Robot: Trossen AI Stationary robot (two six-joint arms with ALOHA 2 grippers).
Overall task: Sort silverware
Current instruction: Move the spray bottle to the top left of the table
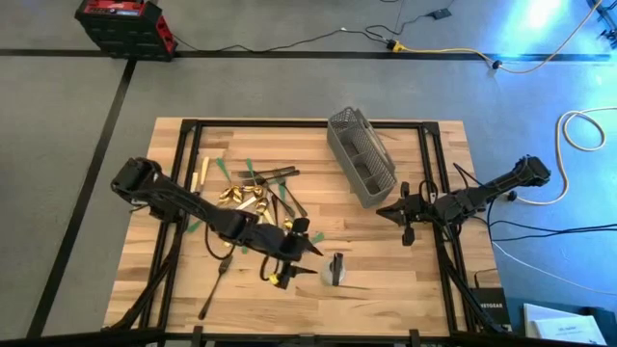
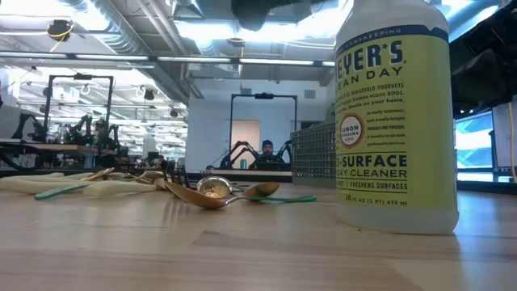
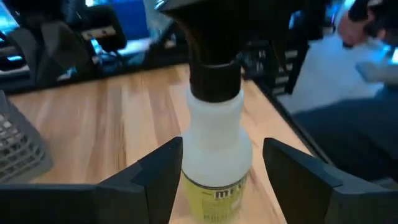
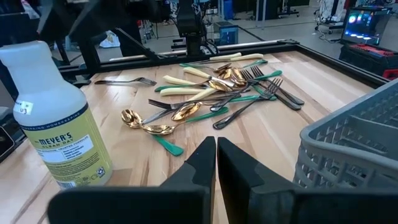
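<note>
— Two grippers, so where are they?

— My left gripper (image 1: pixel 310 262) sits near the table's front edge with its fingers (image 3: pixel 163 167) part open on either side of the spray bottle (image 3: pixel 214 149). From my wrist camera there is a sliver of gap on each side, so I cannot tell if either pad touches. My right gripper (image 1: pixel 403 214) waits beside the right edge, fingers pressed together, empty.

— And the silverware?

— Piled left of centre on the table (image 1: pixel 386 280): the silverware (image 1: pixel 258 198) is a tangle of gold spoons, green handles and dark forks. One dark fork (image 1: pixel 215 286) lies apart toward the front left corner.

— Any room to move?

— Bare wood lies between the pile and the caddy (image 1: pixel 360 155), which stands tilted toward the back right. The front right corner is open too. The bottle stands upright just beside the pile's front edge, so that side is tight.
</note>
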